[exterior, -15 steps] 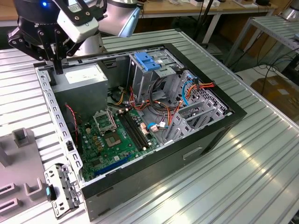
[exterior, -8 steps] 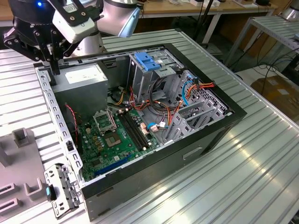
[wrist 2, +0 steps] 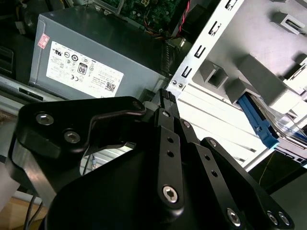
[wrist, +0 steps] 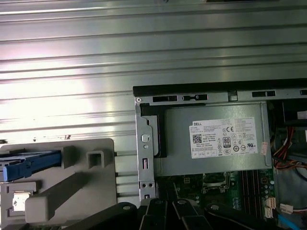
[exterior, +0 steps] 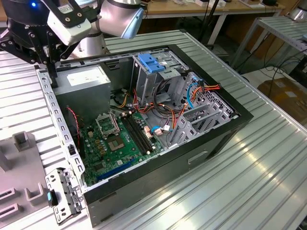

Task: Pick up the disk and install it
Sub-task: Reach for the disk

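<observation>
The disk (wrist: pixel 29 163) lies in a grey holder (wrist: pixel 72 191) on the table beside the open computer case (exterior: pixel 211 132). Its blue side rail (wrist 2: pixel 258 120) shows, while grey blocks cover most of its body. My black gripper (exterior: pixel 53 76) hangs over the case's corner by the grey power-supply box (exterior: pixel 81 81), apart from the disk. In the second wrist view the gripper (wrist 2: pixel 160 98) looks shut with nothing in it. The blue-topped drive bay (exterior: pixel 151 62) stands at the case's far side.
The case holds a green motherboard (exterior: pixel 117 143), orange and red cables (exterior: pixel 168 112) and a metal cage (exterior: pixel 201 117). A metal bracket (exterior: pixel 62 191) is attached at the case's near corner. Ribbed metal table (exterior: pixel 259 182) stretches to the exterior view's right.
</observation>
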Motion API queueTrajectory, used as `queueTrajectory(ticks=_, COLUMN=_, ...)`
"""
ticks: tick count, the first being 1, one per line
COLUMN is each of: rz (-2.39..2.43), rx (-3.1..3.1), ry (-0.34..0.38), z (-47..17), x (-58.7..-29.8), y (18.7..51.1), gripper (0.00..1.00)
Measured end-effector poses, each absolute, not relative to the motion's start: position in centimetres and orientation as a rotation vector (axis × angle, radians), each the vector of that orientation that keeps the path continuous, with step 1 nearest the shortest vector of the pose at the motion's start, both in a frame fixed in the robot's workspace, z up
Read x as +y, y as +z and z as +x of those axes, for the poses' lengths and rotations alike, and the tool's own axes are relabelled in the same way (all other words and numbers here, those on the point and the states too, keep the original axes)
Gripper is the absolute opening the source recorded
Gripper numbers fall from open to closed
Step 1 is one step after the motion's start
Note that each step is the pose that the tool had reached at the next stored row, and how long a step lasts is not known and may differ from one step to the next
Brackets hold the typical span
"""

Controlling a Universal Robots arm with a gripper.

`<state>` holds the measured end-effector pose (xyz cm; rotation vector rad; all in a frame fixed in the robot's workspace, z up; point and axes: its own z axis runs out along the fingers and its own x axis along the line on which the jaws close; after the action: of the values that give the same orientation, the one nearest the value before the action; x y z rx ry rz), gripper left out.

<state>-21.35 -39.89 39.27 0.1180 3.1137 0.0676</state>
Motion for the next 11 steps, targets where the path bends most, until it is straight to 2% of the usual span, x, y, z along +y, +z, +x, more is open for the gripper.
queueTrajectory(ticks=11, rz=0.118, rx=3.114, ry=0.068, z=-22.41, x=-39.89, y=39.25, gripper=0.11)
